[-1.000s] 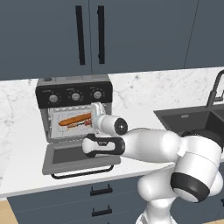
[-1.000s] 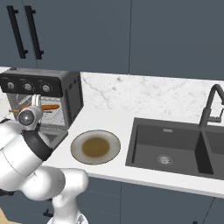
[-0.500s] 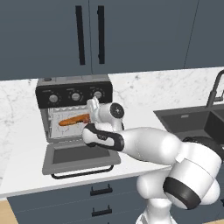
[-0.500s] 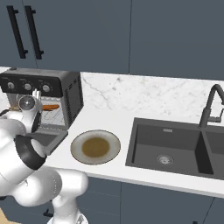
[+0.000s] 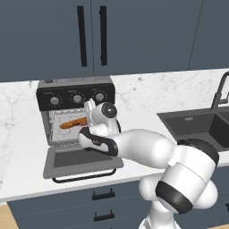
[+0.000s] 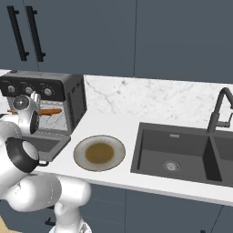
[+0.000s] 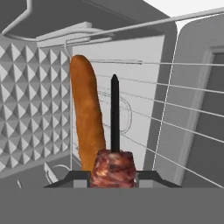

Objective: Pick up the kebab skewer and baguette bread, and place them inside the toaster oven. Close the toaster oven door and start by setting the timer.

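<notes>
The toaster oven [image 5: 74, 91] stands on the counter with its door [image 5: 80, 160] dropped flat in front. The baguette bread [image 5: 74, 123] lies on the wire rack [image 7: 183, 109] inside, an orange loaf [image 7: 87, 118] in the hand view. My gripper [image 7: 113, 177] is at the oven's mouth and shut on the kebab skewer [image 7: 113, 168]. Reddish-brown meat sits between the fingertips [image 7: 76, 177], and the dark stick points into the cavity just right of the loaf. In the left base view the hand [image 5: 89, 107] partly covers the opening's right side.
A round plate [image 6: 99, 152] with a brown centre sits on the counter right of the open door. Further right are the dark sink [image 6: 182, 154] and its faucet [image 6: 218, 109]. Dark cabinets hang above, and three knobs [image 5: 77, 98] line the oven's panel.
My hand has risen and moved left toward the oven opening, closing on the skewer beside the baguette. The baguette and the door have not moved.
</notes>
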Available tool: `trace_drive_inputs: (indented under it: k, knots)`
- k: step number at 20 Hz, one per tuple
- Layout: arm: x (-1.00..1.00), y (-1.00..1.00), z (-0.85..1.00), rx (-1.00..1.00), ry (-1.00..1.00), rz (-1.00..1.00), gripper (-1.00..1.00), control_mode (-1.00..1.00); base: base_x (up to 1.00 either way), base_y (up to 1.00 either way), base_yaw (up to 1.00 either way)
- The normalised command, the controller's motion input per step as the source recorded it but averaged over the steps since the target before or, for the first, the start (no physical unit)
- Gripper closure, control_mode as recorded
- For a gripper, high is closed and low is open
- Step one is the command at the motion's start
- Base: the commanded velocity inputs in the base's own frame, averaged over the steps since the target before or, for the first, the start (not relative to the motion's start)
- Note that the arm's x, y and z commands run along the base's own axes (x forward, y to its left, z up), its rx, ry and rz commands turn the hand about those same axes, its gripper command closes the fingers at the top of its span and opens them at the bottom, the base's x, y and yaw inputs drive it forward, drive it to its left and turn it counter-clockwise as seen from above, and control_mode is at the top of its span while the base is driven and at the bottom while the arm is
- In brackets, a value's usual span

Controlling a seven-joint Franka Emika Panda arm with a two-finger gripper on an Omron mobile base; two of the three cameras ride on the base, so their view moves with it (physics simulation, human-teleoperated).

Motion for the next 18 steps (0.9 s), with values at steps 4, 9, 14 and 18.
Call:
trace_drive_inputs:
  k: [4, 9, 14, 18]
  knots:
    - [0.13, -0.09, 0.0, 0.0, 0.07, 0.0, 1.0, -1.0, 0.0, 0.0, 0.0]
    - [0.14, -0.16, 0.01, 0.0, 0.05, 0.0, -1.0, -1.0, 0.0, 0.0, 0.0]
    - [0.05, -0.14, 0.0, 0.0, 0.04, 0.0, -1.0, -1.0, 0.0, 0.0, 0.0]
    - [0.0, -0.24, 0.0, 0.0, 0.0, 0.01, -1.0, -1.0, 0.0, 0.0, 0.0]
